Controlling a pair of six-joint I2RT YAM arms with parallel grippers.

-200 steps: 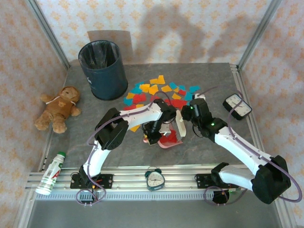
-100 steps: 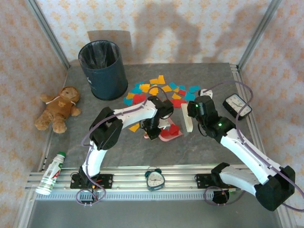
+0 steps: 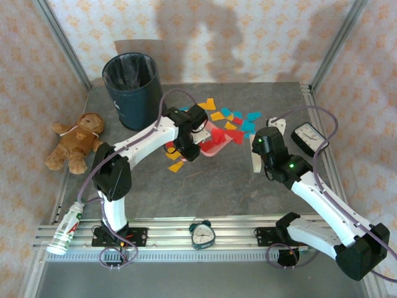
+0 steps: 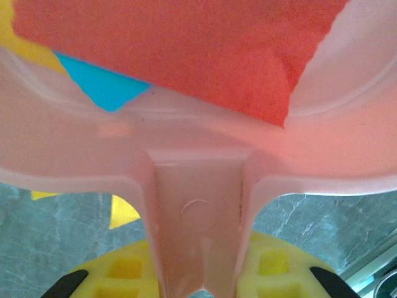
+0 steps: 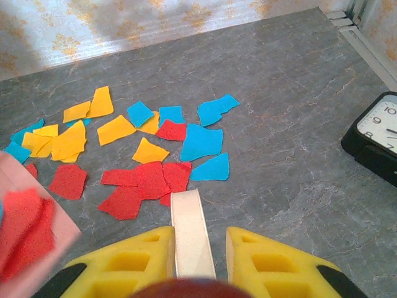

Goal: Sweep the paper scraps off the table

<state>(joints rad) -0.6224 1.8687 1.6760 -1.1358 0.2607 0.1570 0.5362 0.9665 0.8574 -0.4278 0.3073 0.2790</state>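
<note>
The left end effector (image 4: 198, 276) is pinching the stem of a pink dustpan (image 3: 214, 141), with its yellow fingers pressed against both sides. A big red piece (image 4: 186, 43) and a small blue piece (image 4: 102, 87) are lying in the pan. The pan looks like it is being held a little above the bench (image 5: 298, 124), but I cannot tell for sure. The right end effector (image 5: 195, 248) is squeezing a flat cream handle (image 5: 189, 223), which I think belongs to the sweeping tool. Its tip is pointing at the paper scraps (image 5: 149, 177). Most of the scraps are lying in a bunch on the far middle of the bench, between the dark bin (image 3: 131, 93) and the black clock (image 5: 375, 136). A few orange ones are sitting just beside the pan on its near side. I think the step in hand is taking a small load of scraps to the bin, while lots more are waiting to be swept. The next move is asking for a level pan, so nothing is sliding off on the way. Then the pan needs tipping right over the bin's open top. After that, the pan needs to go flat on the bench beside the pile so the tool can push more in. For writing, the black clock is showing a 9 and a 10 on its white face. The bottle (image 3: 68, 225) at the near left edge is wearing a red and green label, but the words are too small to read. The small clock (image 3: 201, 233) at the near rail is too tiny to read as well.
</note>
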